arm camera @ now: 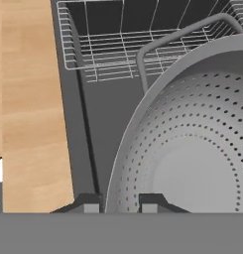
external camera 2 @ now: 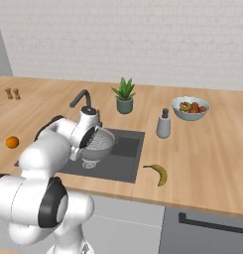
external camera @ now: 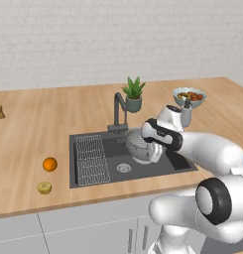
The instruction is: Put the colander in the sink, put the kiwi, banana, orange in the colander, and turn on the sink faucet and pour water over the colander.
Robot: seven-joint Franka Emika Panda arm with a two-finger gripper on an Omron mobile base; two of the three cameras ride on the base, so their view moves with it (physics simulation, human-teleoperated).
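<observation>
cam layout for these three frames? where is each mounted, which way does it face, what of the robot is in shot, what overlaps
Left base view: behind the arm to its left, looking forward and down at the sink; arm rises lower right.
Right base view: behind to its right, same counter; arm lower left, banana in front.
Hand view: on the hand, looking along the gripper, shut on the colander rim; both finger tips at the bottom.
Shared: both base views show the sink faucet, colander, orange and potted plant.

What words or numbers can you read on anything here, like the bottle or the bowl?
None. No letters or numbers stand on the soap bottle, the fruit bowl, the colander or the plant pot.
</observation>
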